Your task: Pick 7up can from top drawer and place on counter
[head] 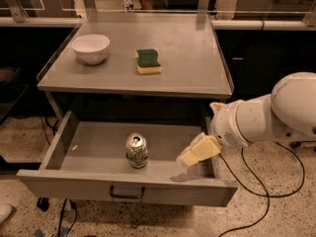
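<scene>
The 7up can point(137, 151) stands upright in the middle of the open top drawer point(84, 184), near its front panel with the dark bar handle point(127, 193). The counter point(177, 58) sits above the drawer. My gripper point(197, 151) hangs over the right part of the drawer, to the right of the can and apart from it, on a white arm that comes in from the right.
A white bowl point(91, 48) stands at the counter's back left. A green and yellow sponge point(148, 61) lies near its middle. Black cables point(247, 181) run over the speckled floor at the right. Dark cabinets stand behind the counter.
</scene>
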You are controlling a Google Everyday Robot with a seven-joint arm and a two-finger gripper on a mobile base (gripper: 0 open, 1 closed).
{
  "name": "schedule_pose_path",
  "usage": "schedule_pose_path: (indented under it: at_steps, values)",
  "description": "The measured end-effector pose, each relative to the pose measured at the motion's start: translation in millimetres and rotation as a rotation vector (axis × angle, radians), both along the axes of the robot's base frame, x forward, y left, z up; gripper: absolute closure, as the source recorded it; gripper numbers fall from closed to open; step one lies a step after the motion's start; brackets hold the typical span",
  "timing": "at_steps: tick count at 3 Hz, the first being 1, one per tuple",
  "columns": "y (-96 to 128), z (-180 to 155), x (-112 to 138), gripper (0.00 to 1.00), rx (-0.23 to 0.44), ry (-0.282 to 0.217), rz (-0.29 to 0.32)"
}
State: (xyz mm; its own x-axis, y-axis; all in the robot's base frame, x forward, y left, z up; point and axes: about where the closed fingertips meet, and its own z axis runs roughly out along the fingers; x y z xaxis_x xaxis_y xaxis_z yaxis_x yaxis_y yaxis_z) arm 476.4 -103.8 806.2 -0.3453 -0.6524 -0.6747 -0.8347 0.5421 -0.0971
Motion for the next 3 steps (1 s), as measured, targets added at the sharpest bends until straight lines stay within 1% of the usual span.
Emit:
schedule_pose_path:
  at_steps: [1,2,3]
  values:
    - [19.0,-19.0,0.1,0.0,0.041,0.014,-0.005]
    - [53.4,-56.3,24.7,0.0,0.105,0.001,-0.003]
    - [53.4,-57.2,25.6,0.0,0.106,0.001,-0.005]
